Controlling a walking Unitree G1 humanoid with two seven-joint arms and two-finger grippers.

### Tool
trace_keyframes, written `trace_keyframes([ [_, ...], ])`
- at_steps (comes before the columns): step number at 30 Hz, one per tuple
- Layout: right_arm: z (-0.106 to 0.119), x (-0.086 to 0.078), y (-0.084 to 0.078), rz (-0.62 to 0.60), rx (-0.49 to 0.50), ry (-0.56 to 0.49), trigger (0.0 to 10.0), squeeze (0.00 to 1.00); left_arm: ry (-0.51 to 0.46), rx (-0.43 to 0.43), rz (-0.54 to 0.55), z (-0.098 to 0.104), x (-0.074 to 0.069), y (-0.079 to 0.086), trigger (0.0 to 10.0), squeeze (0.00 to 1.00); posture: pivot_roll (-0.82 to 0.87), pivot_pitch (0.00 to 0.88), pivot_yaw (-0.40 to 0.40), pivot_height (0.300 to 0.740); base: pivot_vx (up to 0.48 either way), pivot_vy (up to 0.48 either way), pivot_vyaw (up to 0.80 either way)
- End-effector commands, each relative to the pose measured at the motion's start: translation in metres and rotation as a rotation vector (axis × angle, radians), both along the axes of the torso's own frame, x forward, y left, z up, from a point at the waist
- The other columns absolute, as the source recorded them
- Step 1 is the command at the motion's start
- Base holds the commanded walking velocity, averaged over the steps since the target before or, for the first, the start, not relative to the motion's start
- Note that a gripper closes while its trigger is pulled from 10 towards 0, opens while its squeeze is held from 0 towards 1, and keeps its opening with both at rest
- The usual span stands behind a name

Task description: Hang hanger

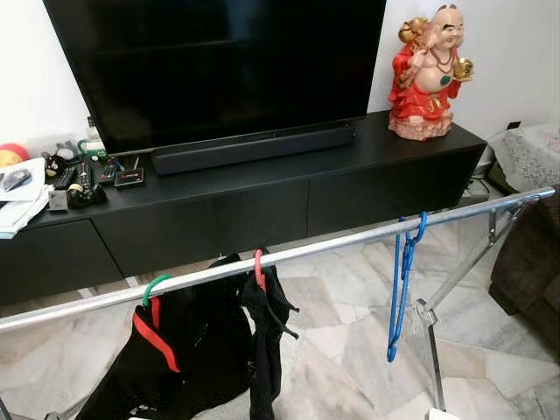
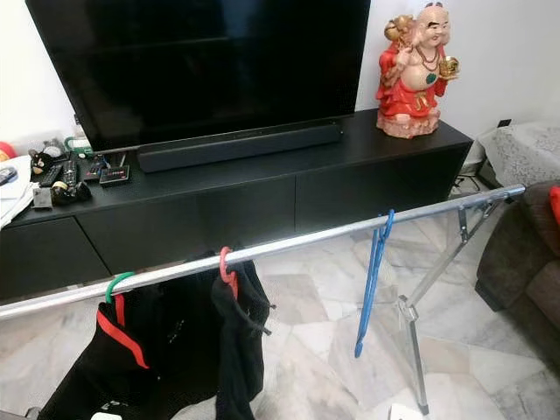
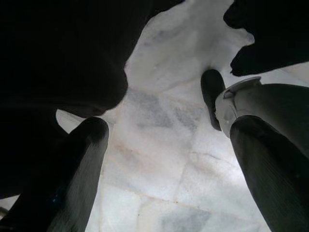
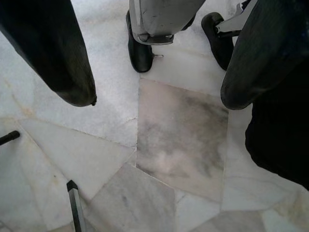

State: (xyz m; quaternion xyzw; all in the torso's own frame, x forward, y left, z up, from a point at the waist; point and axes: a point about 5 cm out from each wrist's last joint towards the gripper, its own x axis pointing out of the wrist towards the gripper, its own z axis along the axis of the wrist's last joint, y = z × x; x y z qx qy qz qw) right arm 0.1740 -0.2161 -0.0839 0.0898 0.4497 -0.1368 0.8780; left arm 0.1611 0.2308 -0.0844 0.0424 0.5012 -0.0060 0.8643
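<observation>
Hanging blue hanger (image 1: 402,289) on rail (image 1: 332,247) beside black garments (image 1: 192,350) (both pincers open, empty).

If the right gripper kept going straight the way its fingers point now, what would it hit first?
Most likely the pale marble floor. The right gripper hangs open, pointing down, with only tile between its black fingers. The robot's dark feet lie off to the side of that line, though depth is hard to judge.

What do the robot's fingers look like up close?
The left tool has two long, thick black fingers with rounded tips. The right tool has the same two long black fingers, smooth and blunt at the ends.
</observation>
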Motion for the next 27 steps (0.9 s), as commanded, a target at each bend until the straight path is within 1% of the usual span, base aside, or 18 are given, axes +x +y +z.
trace_keyframes([
  [1,-0.002,-0.003,0.004,0.020,0.004,0.017,10.0,0.00,0.017,-0.005,0.003,-0.003,-0.005,-0.002,10.0,0.00,0.00,0.005,0.067,0.740,0.000,0.000,0.55],
  [5,-0.003,-0.004,0.005,0.033,0.003,0.022,10.0,0.00,0.020,-0.019,-0.002,-0.005,-0.007,-0.006,10.0,0.00,0.00,0.008,0.067,0.740,0.000,0.000,0.68],
  [7,-0.004,-0.001,0.018,0.051,0.013,0.027,10.0,0.00,0.018,-0.030,-0.002,-0.005,-0.007,-0.009,10.0,0.00,0.00,0.015,0.062,0.740,0.000,0.000,0.80],
  [9,-0.004,0.001,0.026,0.059,0.018,0.029,10.0,0.00,0.017,-0.033,0.001,-0.006,-0.007,-0.011,10.0,0.00,0.00,0.015,0.062,0.740,0.000,0.000,0.80],
  [17,-0.004,0.003,0.030,0.059,0.025,0.031,10.0,0.00,0.018,-0.034,0.005,-0.007,-0.008,-0.012,10.0,0.00,0.00,0.027,0.060,0.740,0.000,0.000,0.73],
  [23,-0.004,0.003,0.031,0.053,0.028,0.033,10.0,0.00,0.017,-0.038,0.006,-0.007,-0.008,-0.014,10.0,0.00,0.00,0.028,0.059,0.740,0.000,0.000,0.00],
  [25,-0.004,0.004,0.031,0.068,0.021,0.032,10.0,0.00,0.022,-0.037,0.003,-0.008,-0.009,-0.016,10.0,0.00,0.00,0.031,0.057,0.740,0.000,0.000,0.00],
  [27,-0.004,0.004,0.030,0.075,0.016,0.034,10.0,0.00,0.025,-0.037,0.001,-0.009,-0.010,-0.016,10.0,0.00,0.00,0.032,0.057,0.740,0.000,0.000,0.60],
])
